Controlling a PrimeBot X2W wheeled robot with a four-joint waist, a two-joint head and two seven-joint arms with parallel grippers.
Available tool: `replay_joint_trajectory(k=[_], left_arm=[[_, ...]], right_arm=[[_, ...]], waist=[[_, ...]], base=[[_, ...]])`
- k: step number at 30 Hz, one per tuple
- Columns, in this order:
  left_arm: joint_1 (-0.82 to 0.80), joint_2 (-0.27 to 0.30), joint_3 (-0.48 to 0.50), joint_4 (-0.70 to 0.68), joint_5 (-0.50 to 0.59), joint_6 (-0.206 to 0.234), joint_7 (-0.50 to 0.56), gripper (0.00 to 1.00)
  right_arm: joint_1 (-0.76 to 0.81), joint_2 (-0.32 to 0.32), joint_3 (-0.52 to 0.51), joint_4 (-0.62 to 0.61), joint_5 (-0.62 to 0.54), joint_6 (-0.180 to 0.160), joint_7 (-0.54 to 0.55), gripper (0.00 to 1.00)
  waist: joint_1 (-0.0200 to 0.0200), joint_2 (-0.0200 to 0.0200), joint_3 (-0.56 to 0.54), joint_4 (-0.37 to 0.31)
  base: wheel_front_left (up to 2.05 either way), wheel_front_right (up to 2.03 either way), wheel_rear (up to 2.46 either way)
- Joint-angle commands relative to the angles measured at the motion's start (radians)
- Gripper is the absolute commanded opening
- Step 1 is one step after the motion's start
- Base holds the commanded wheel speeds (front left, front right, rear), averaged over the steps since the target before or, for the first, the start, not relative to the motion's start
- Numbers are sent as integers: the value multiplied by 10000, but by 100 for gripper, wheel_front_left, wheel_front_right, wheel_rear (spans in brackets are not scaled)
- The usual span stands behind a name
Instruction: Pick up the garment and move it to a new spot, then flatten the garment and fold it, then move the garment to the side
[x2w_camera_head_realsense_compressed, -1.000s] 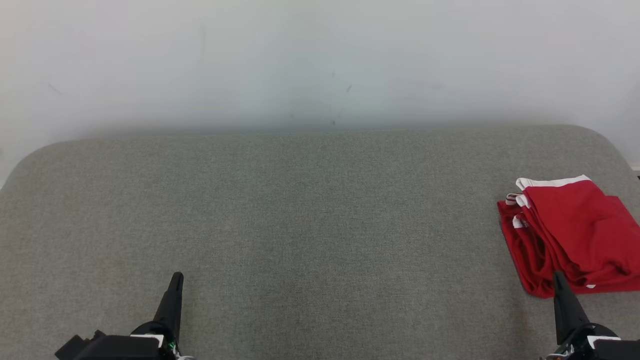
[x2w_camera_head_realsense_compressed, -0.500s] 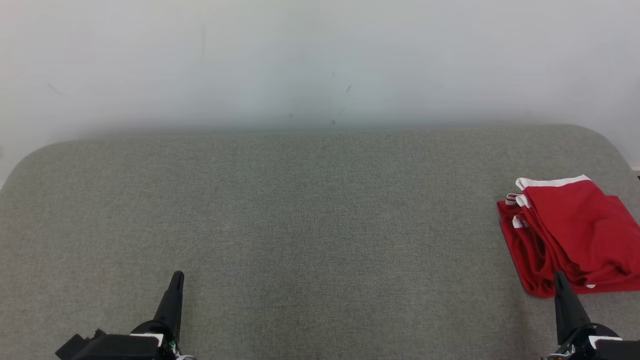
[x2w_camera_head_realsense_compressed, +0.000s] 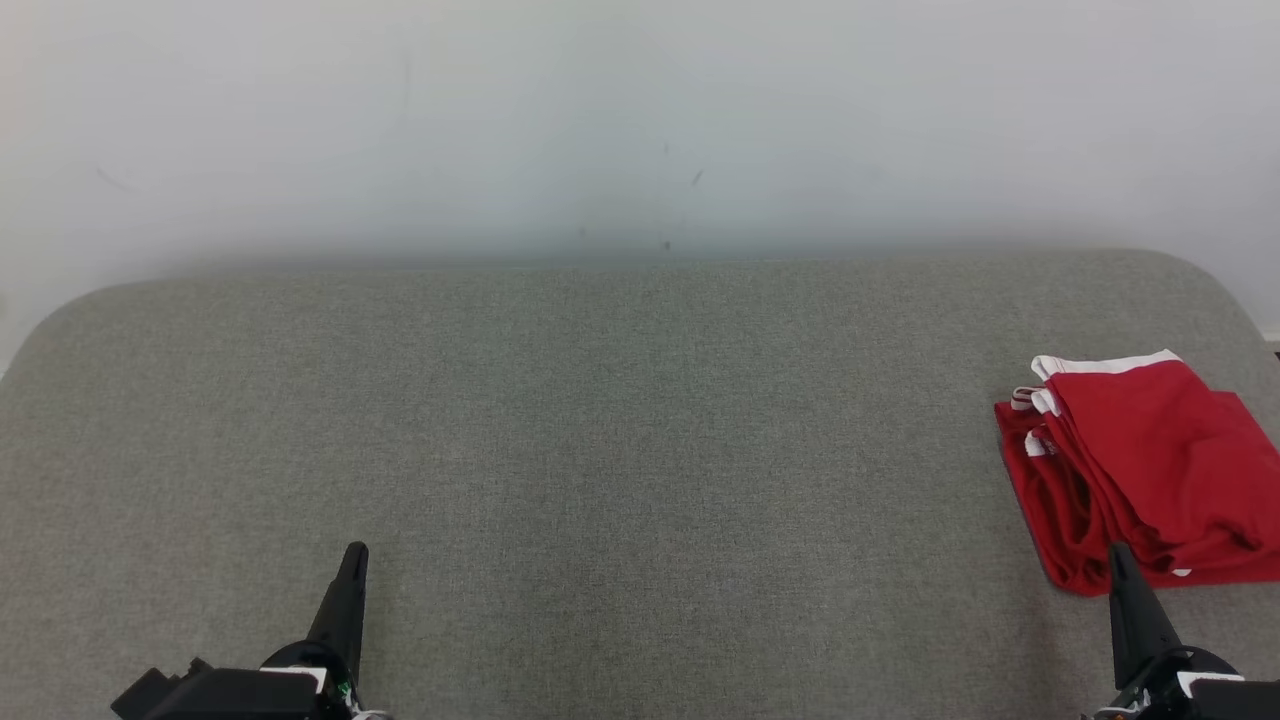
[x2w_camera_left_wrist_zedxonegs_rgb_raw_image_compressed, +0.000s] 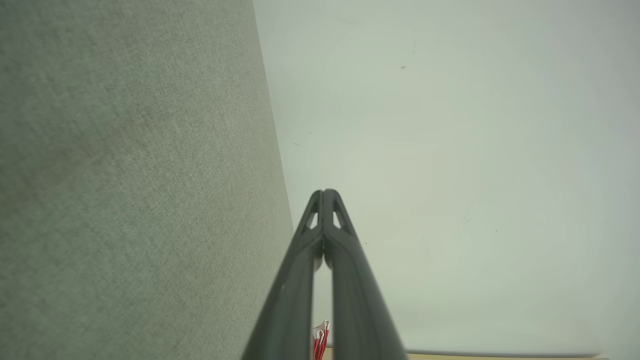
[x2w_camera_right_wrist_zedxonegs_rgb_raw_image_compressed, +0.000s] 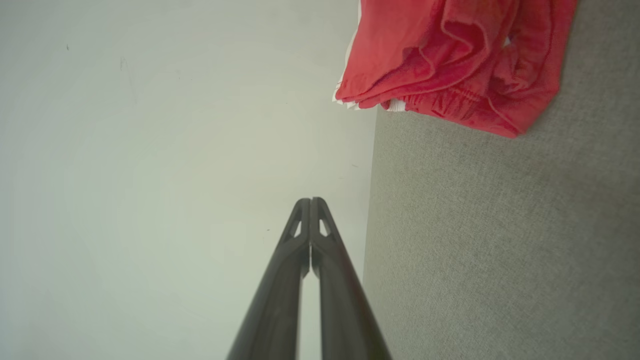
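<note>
Red garment w/ white trim (x2w_camera_head_realsense_compressed: 1160, 450) is seen folded at right edge of grey fabric counter (x2w_camera_head_realsense_compressed: 600, 450); task judged approx. done. Left claw (x2w_camera_head_realsense_compressed: 352, 565) & right claw (x2w_camera_head_realsense_compressed: 1118, 565) are clenched, empty.

Closed right claw (x2w_camera_right_wrist_zedxonegs_rgb_raw_image_compressed: 310, 200) points near folded red garment (x2w_camera_right_wrist_zedxonegs_rgb_raw_image_compressed: 450, 65).
</note>
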Motion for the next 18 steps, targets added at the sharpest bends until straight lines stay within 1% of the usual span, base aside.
replay_joint_trajectory(k=[1, 18], left_arm=[[-125, 38, 18, 32, -64, -28, -13, 0], [-125, 38, 9, 30, -74, -28, -23, 0]], right_arm=[[100, -16, -5, -28, 45, -21, 27, 0], [99, -16, -6, -28, 45, -21, 26, 0]], waist=[[0, 0, 0, 1], [0, 0, 0, 1]], base=[[0, 0, 0], [0, 0, 0]])
